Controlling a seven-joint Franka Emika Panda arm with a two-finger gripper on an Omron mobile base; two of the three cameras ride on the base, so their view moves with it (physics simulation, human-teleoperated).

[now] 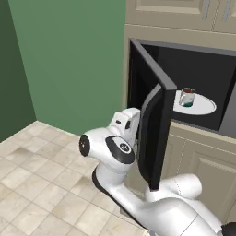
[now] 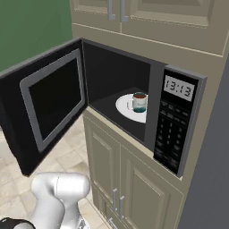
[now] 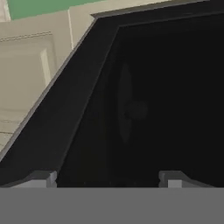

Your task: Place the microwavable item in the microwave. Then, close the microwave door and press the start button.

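A beige cabinet wall (image 2: 147, 188) fills the right side of the simulated kitchen, with a green wall (image 1: 69, 55) and pale tiled floor (image 1: 37, 184) to its left, where open room lies beyond the swung door. Set into the cabinetry, the large black microwave (image 2: 154, 89) stands with its cavity exposed, its control panel (image 2: 176, 125) and lit clock on the right edge. The microwave door (image 2: 44, 107), a wide black slab with a grey-framed dark window, hangs open from the oven's left edge and juts out over the floor; in the left base view its free edge (image 1: 159, 133) stands just in front of the white arm (image 1: 115, 152), which rises close against the door's outer face. In the hand view the door's dark surface and slanting edge (image 3: 74, 100) sit right before the gripper (image 3: 107, 179), whose two fingers (image 3: 41, 178) stand wide apart with nothing between them; whether they touch the door cannot be told. Inside the cavity, the round white turntable plate (image 2: 125, 112) lies on the floor of the oven, near its middle. The mug (image 2: 138, 102), pale with a teal lower band and dark liquid, stands upright on the plate near its middle, handle turned left, with bare cavity around it.
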